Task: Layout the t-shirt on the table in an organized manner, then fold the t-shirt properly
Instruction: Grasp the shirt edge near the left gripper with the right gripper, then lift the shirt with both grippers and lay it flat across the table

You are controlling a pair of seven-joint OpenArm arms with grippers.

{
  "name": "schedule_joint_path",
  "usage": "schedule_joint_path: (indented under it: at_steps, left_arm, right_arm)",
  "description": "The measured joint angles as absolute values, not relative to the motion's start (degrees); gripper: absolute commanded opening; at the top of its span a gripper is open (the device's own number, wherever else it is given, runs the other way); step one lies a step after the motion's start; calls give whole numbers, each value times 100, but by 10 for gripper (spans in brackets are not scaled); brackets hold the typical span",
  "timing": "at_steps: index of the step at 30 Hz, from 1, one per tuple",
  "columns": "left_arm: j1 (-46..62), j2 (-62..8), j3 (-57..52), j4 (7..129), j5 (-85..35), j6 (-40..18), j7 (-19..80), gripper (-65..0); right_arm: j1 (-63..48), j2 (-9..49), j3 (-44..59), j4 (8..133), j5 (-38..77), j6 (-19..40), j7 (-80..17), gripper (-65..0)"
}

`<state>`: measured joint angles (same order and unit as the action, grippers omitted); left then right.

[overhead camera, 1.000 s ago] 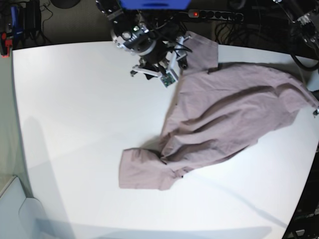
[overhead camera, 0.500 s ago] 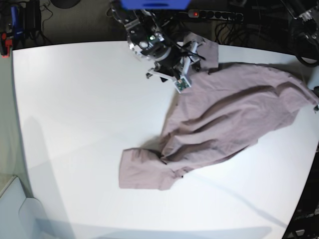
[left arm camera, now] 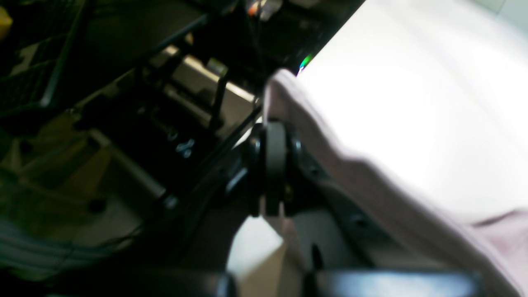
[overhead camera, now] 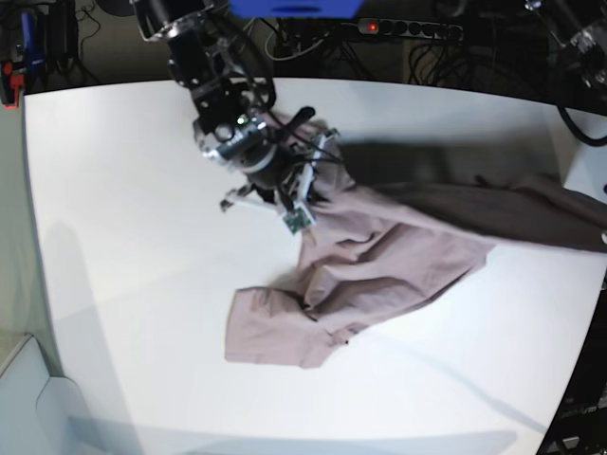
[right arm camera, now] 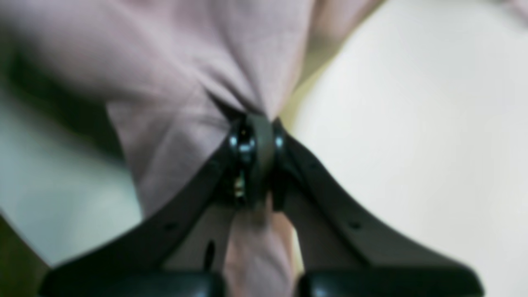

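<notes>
The dusty-pink t-shirt [overhead camera: 379,256] lies crumpled on the white table [overhead camera: 142,237]. Its upper part is lifted and stretched from the middle to the right edge, and one sleeve lies flat at the front. My right gripper [overhead camera: 308,190] hangs over the shirt's left end. In the right wrist view it [right arm camera: 255,140] is shut on a pinched fold of the t-shirt [right arm camera: 198,62]. In the blurred left wrist view my left gripper [left arm camera: 274,165] is shut at the table's edge on the hem of the t-shirt [left arm camera: 371,177]. That gripper does not show in the base view.
A power strip [overhead camera: 408,28] with a red light and cables lie beyond the table's far edge. Arm hardware [overhead camera: 579,38] stands at the far right corner. Dark floor clutter [left arm camera: 123,123] lies off the table edge in the left wrist view.
My right gripper has shut on the shirt's upper left part and moved left and toward the front. The cloth has risen and pulled taut toward the right edge.
</notes>
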<state>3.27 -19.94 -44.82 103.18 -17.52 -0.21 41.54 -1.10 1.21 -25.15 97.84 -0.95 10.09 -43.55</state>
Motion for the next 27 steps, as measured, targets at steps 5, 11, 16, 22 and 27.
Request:
schedule_joint_path:
  at_steps: [5,11,16,22,27]
  left_arm:
    - [-412,-2027,-4012,10309,-1804,-54,4051,-648]
    - [-1332,-2016,-2838,9946,-1787,-62,4056,-648]
    - [-2401,-1977,-2043,8978,-1782,-32,4042,-648]
    - [-4176,-1966,-1627,7725,-1831,-54,4029,-648]
    - [-5572,-2095,-1203,6801,-1745,1,3763,-648]
  right_arm:
    - [799,580,-2294,10527,-104,1007,-4604,-650]
    - [1861,1052,-2123,10621,-78,1011,-4886,-650]
    - [3142,1282,-2106,10624,-89,1007,-4797,-650]
    - [4886,1463,-2110,9953,-36,1028,-4748,-650]
    - [5857,1789,-2075,9105,-51,1031,-4377,-650]
